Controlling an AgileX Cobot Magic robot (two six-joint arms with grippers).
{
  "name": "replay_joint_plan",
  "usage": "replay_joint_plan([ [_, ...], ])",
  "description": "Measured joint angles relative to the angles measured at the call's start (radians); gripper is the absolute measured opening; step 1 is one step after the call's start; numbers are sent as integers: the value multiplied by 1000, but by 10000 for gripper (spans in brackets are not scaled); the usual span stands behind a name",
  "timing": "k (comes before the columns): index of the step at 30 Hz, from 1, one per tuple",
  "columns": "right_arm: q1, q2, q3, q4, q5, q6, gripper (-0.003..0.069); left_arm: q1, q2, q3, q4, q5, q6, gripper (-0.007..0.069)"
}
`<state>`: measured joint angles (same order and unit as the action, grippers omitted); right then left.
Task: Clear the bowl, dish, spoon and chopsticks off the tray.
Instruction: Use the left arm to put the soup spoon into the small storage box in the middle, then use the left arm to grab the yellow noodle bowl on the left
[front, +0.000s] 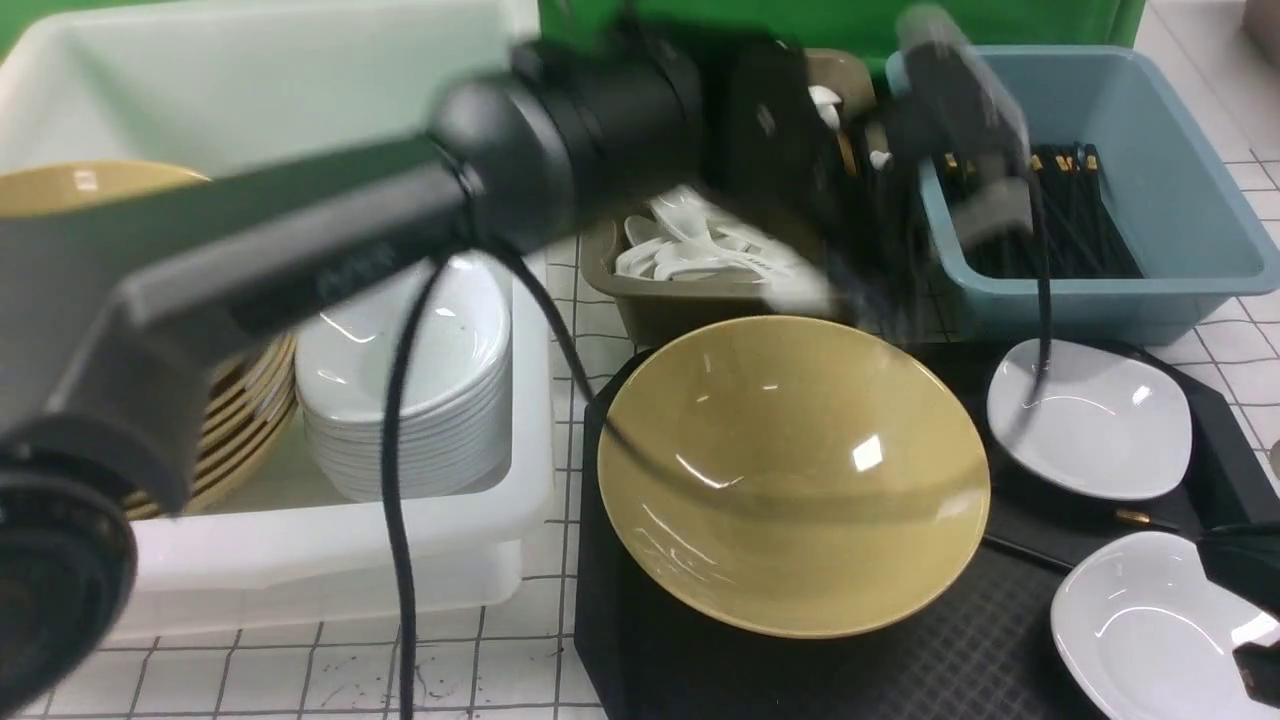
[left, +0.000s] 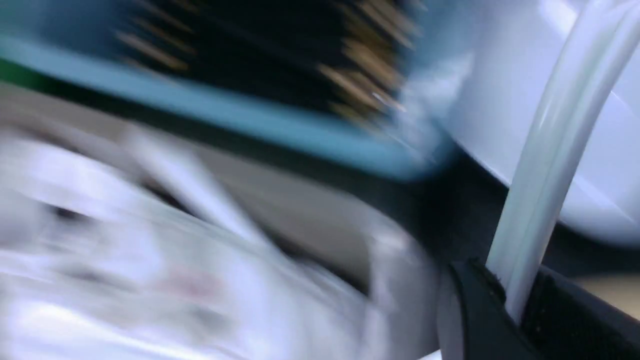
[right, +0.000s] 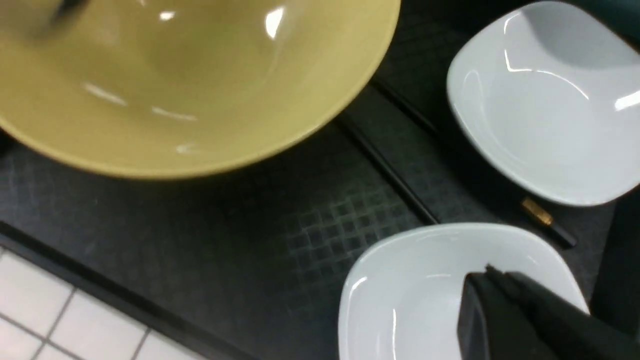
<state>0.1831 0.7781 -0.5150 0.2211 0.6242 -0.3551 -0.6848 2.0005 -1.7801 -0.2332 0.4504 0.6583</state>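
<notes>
The mustard-yellow bowl (front: 795, 475) sits on the left half of the black tray (front: 680, 660); it also shows in the right wrist view (right: 190, 75). Two white dishes (front: 1090, 415) (front: 1150, 630) lie on the tray's right side. The black chopsticks (front: 1030, 553) (right: 390, 167) lie between the bowl and the dishes. My left gripper (front: 850, 270) (left: 517, 300), blurred, is shut on the white spoon (front: 800, 285) (left: 550, 150) over the brown tub. My right gripper (front: 1250, 610) (right: 490, 272) is shut and empty above the near dish (right: 425, 290).
A white tub (front: 300, 540) at the left holds stacked yellow bowls (front: 250, 420) and white dishes (front: 410, 400). A brown tub (front: 690, 310) of white spoons and a blue tub (front: 1150, 210) of black chopsticks stand behind the tray. The left arm's cable hangs over the bowl.
</notes>
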Motion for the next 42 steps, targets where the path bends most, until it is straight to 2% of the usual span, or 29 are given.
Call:
replay_joint_plan([
  [3,0,0,7,10,-19,8,41,71,51,-36,-46,-190,-37,42],
  [5,0,0,21,14,-29,8,43,112,96,-50,-65,-259,-56,88],
  [9,0,0,32,31,-32,10,43,153,170,-55,-81,-230,-66,304],
  [10,0,0,32,34,-33,10,44,156,173,-59,-82,-188,-76,364],
  [12,0,0,32,36,-36,10,43,155,169,-71,-79,-106,-98,437],
  [13,0,0,32,38,-36,10,43,155,160,-88,-70,-36,-125,477],
  [14,0,0,32,40,-36,10,46,153,136,-127,-38,111,-186,517],
  [15,0,0,32,40,-36,10,46,152,128,-132,-33,152,-203,523],
  [17,0,0,32,50,-36,10,46,138,85,-186,44,395,-313,538],
  [20,0,0,32,67,-36,10,47,112,65,-211,135,605,-398,539],
  [21,0,0,32,78,-36,8,47,88,75,-213,206,726,-432,537],
  [24,0,0,32,90,-36,7,47,65,112,-213,258,775,-452,534],
  [32,0,0,32,104,-36,7,47,56,215,-213,270,779,-453,517],
  [35,0,0,32,105,-34,7,48,56,255,-213,264,779,-452,425],
  [36,0,0,32,105,-31,7,48,56,263,-213,251,779,-447,347],
  [39,0,0,32,106,-29,7,48,57,247,-216,208,792,-425,213],
  [40,0,0,32,106,-29,7,48,57,245,-216,208,794,-423,206],
  [41,0,0,32,107,-29,7,48,58,222,-217,181,800,-412,146],
  [42,0,0,32,107,-29,7,48,58,204,-217,169,803,-406,117],
])
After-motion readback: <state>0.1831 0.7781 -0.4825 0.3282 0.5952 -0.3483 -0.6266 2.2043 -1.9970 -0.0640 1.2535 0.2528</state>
